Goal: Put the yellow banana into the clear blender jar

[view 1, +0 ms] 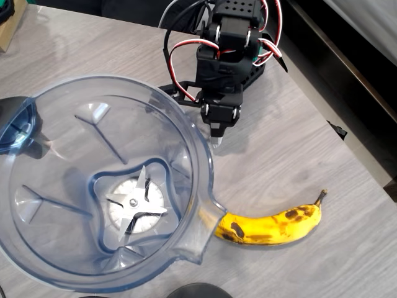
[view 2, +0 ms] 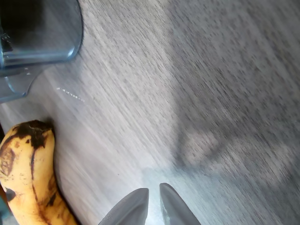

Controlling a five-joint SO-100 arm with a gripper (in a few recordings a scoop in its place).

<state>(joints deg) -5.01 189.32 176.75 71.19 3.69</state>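
Overhead view puts the yellow banana toward the bench's right edge, its blunt end under the clear blender jar's spout. The gripper hangs empty, tips nearly together; it should spread wide and grasp mid-banana.

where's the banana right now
In the overhead view the yellow banana lies on the table at lower right, its blunt end by the spout of the clear blender jar. The gripper is above it in the picture, well apart.
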